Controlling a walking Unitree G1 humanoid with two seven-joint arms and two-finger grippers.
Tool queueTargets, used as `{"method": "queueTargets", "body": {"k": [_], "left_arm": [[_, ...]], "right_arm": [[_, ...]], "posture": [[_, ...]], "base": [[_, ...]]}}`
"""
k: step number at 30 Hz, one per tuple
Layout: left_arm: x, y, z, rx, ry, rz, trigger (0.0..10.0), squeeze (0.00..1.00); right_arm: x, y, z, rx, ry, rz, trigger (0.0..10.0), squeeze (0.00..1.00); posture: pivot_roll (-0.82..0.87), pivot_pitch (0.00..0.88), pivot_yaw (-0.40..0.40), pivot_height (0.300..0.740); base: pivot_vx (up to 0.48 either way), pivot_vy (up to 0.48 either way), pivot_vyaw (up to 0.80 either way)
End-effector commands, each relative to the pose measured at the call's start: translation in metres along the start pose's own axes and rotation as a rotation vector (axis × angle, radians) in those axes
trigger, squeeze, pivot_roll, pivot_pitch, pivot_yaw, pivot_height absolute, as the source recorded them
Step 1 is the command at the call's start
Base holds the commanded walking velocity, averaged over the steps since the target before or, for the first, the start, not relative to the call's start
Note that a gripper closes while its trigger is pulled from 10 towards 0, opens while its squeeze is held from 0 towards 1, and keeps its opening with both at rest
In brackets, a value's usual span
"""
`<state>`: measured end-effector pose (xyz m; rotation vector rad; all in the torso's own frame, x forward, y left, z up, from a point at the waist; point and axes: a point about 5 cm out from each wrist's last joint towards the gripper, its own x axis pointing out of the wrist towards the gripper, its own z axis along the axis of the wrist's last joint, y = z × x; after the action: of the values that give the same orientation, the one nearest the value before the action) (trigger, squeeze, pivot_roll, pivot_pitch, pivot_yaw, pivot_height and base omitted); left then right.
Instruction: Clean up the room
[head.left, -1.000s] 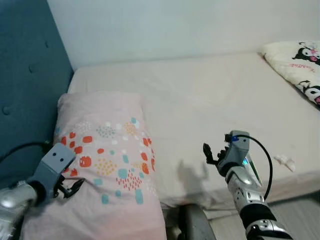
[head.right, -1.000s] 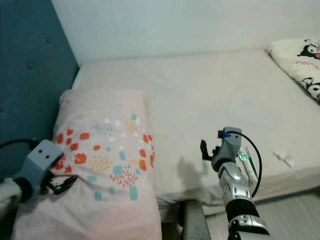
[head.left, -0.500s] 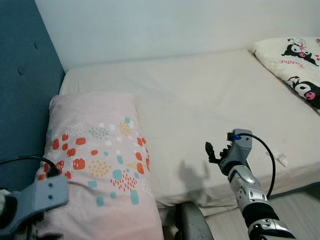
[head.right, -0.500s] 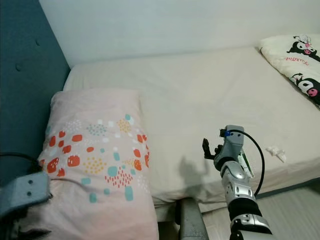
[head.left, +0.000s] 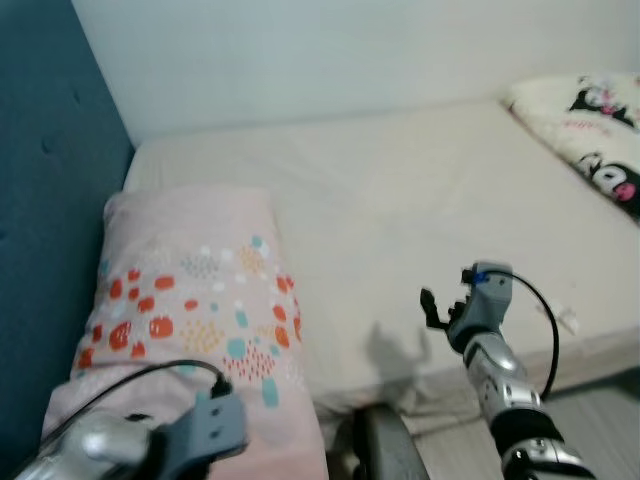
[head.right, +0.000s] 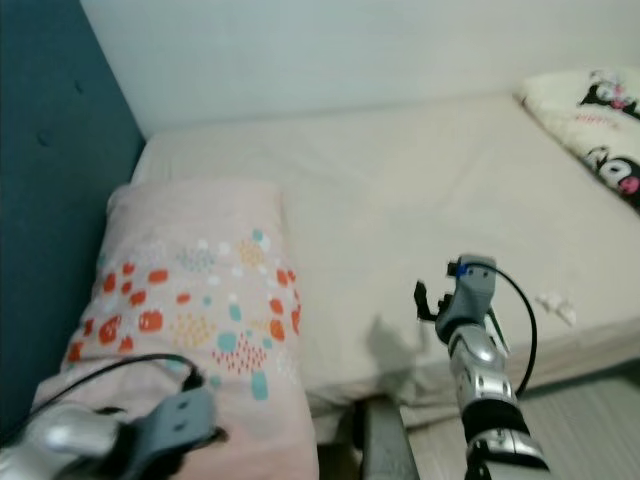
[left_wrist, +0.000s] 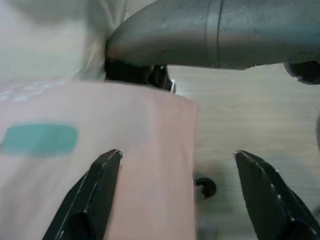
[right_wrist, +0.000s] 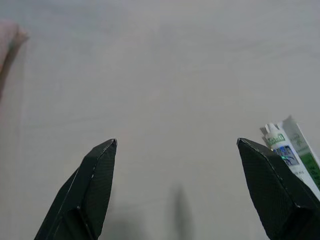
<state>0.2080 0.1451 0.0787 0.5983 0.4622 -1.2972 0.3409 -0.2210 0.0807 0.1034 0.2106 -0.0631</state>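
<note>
A pink pillow (head.left: 195, 290) with coloured dots lies on the left of the beige bed (head.left: 400, 190). My left gripper (left_wrist: 177, 155) is open above the pillow's near end (left_wrist: 75, 175), with nothing between its fingers; its wrist (head.left: 205, 432) is low in the head views. My right gripper (head.left: 432, 305) is open and raised over the bed's front edge. It points at bare sheet (right_wrist: 165, 75). A white and green tube (right_wrist: 290, 155) lies on the sheet just beside one right finger. A crumpled white tissue (head.left: 567, 320) rests near the front right of the bed.
A blue padded headboard (head.left: 50, 200) stands on the left and a white wall (head.left: 320, 50) behind. A cream cartoon-print blanket (head.left: 590, 130) lies at the far right of the bed. A grey rounded part (head.left: 385, 445) sits low in front of the bed, over wooden floor (left_wrist: 250, 125).
My left arm has dropped from beside the pillow's left edge to its near end, low in view. The right arm has hardly moved. The camera has shifted a little.
</note>
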Motion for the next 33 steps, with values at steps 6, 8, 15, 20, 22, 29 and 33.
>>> {"method": "queueTargets", "body": {"k": [6, 8, 15, 20, 22, 29, 33], "left_arm": [[0.015, 0.024, -0.023, 0.173, 0.227, 0.154, 10.0, 0.0], [0.015, 0.03, -0.028, 0.21, 0.268, 0.172, 10.0, 0.0], [-0.004, 0.038, -0.053, 0.248, 0.439, 0.1, 10.0, 0.0], [-0.014, 0.045, -0.065, 0.284, 0.487, 0.135, 10.0, 0.0], [-0.014, 0.049, -0.065, 0.311, 0.488, 0.16, 10.0, 0.0], [-0.002, 0.065, -0.055, 0.402, 0.444, 0.266, 10.0, 0.0], [0.008, 0.075, -0.045, 0.427, 0.384, 0.362, 10.0, 0.0]], "right_arm": [[-0.002, -0.004, -0.002, -0.002, 0.006, -0.019, 10.0, 0.0], [-0.002, -0.005, -0.002, -0.001, 0.005, -0.025, 10.0, 0.0], [-0.004, -0.011, -0.002, 0.001, 0.001, -0.044, 10.0, 0.0], [-0.005, -0.012, -0.003, 0.004, 0.001, -0.05, 10.0, 0.0], [-0.005, -0.011, -0.004, 0.005, 0.002, -0.051, 10.0, 0.0], [-0.005, -0.009, -0.004, 0.004, 0.003, -0.044, 10.0, 0.0], [-0.005, -0.011, -0.003, -0.001, 0.001, -0.047, 10.0, 0.0]], "posture": [[-0.1, 0.123, -0.002, 0.605], [-0.11, 0.124, 0.001, 0.605], [-0.11, 0.128, 0.008, 0.605], [-0.11, 0.131, 0.007, 0.605], [-0.11, 0.131, 0.007, 0.605], [-0.11, 0.134, 0.002, 0.605], [-0.12, 0.135, 0.001, 0.605]], "base": [[0.0, 0.0, 0.0], [0.0, 0.0, 0.0], [0.0, 0.0, 0.0], [0.0, 0.0, 0.0], [0.0, 0.0, 0.0], [0.0, 0.0, 0.0], [0.0, 0.0, 0.0]]}}
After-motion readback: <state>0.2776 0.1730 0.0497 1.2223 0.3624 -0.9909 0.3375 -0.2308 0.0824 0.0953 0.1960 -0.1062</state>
